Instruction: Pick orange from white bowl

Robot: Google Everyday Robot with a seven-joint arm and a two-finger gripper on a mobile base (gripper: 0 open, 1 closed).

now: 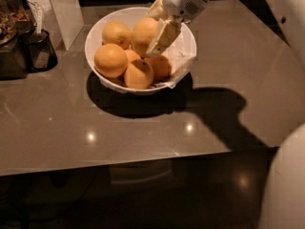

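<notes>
The white bowl [91,38] stands at the back middle of the grey counter, lined with crinkled clear plastic [181,57] and holding several oranges. My gripper [157,24] reaches down into the bowl's right half from the top. Its fingers [162,35] sit on either side of the large orange [142,34] at the back of the pile and are closed on it. That orange sits slightly above the others. Other oranges lie at the back left [116,33], the left [110,60] and the front [138,74].
A dark container [41,50] and a cluttered tray [9,18] stand at the counter's left edge. A white upright panel [64,9] is behind the bowl's left. The counter's front edge [143,159] runs below. My white body [286,185] fills the lower right.
</notes>
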